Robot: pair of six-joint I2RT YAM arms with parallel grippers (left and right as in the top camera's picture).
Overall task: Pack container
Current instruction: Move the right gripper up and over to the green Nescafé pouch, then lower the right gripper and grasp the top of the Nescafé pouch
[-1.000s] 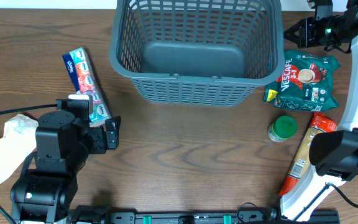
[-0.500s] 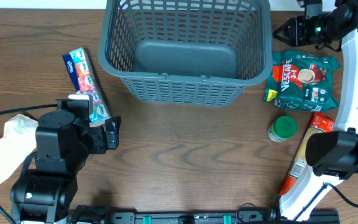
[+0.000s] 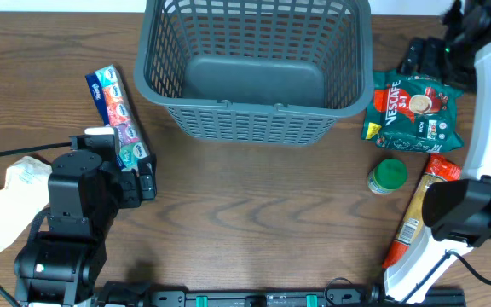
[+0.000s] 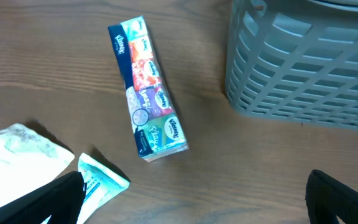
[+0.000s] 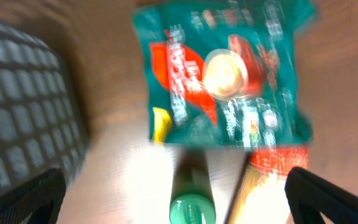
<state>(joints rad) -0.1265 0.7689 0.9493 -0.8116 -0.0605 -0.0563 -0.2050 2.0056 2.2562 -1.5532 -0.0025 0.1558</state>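
The container (image 3: 254, 106), a big dark grey lattice basket, stands at the back middle with nothing showing inside; its wall also fills the left wrist view's upper right (image 4: 303, 62). My right gripper (image 3: 418, 56) hovers just right of it, above a green Nescafe bag (image 3: 416, 107), open with nothing between its fingers (image 5: 179, 199). My left gripper (image 3: 147, 181) is open and empty (image 4: 197, 205) near the front left, just below a colourful tissue pack (image 3: 118, 115) that lies apart from its jaws (image 4: 148, 93).
A green-lidded jar (image 3: 388, 176) and a long orange-yellow packet (image 3: 416, 213) lie below the Nescafe bag; both show blurred in the right wrist view. White crumpled packets (image 3: 15, 192) lie at the far left, one beside my left finger (image 4: 101, 180).
The container slid a little to the left. My right gripper opened and drew back to the right, away from the container's rim. The left gripper shifted slightly.
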